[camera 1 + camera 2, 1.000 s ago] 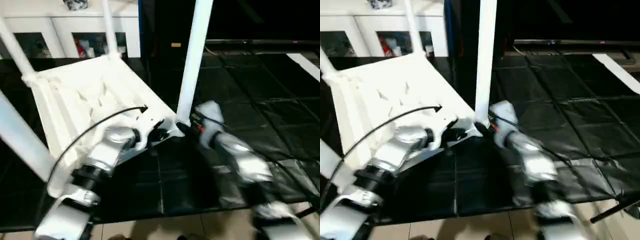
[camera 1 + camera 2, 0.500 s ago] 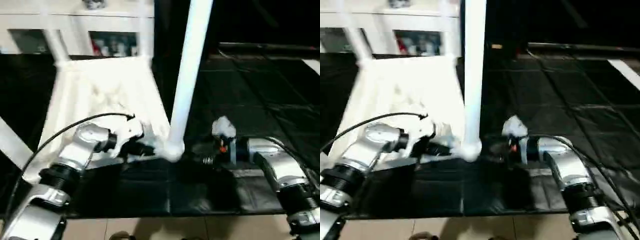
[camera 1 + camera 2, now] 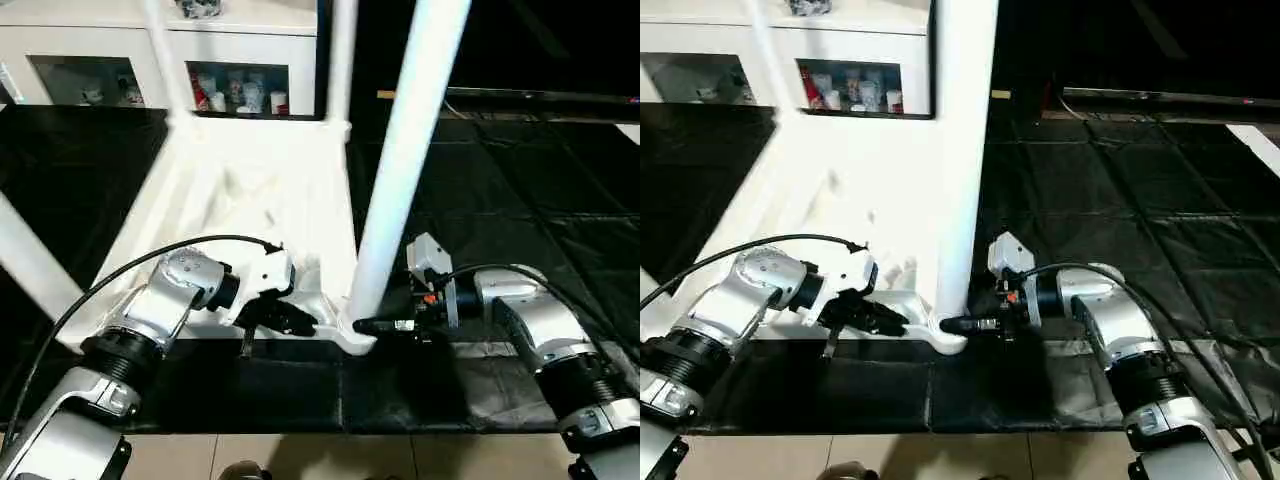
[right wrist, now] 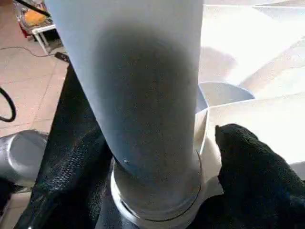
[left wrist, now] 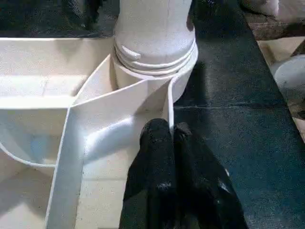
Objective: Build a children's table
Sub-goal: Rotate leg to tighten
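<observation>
Children's table top (image 3: 250, 200) lying upside down on the black mat (image 3: 500, 180), ribbed underside facing up, with white legs rising from its corner sockets. The nearest leg (image 3: 400, 170) stands upright in the near corner socket (image 5: 157, 62) at the top's near right corner; its threaded end is seated in the socket collar.

Left gripper (image 5: 164, 138) — fingers pressed together, tips resting on the thin edge wall of the top just beside that socket. Whether the wall is pinched between them cannot be told.

Right gripper (image 3: 385, 326) — jaws spread, one black finger (image 4: 257, 176) on each side of the leg's base, close against it just above the socket; a firm grip on the leg cannot be confirmed.

Background: a white cabinet (image 3: 240, 60) with glass doors, small items on its shelf, behind the mat's far edge.
</observation>
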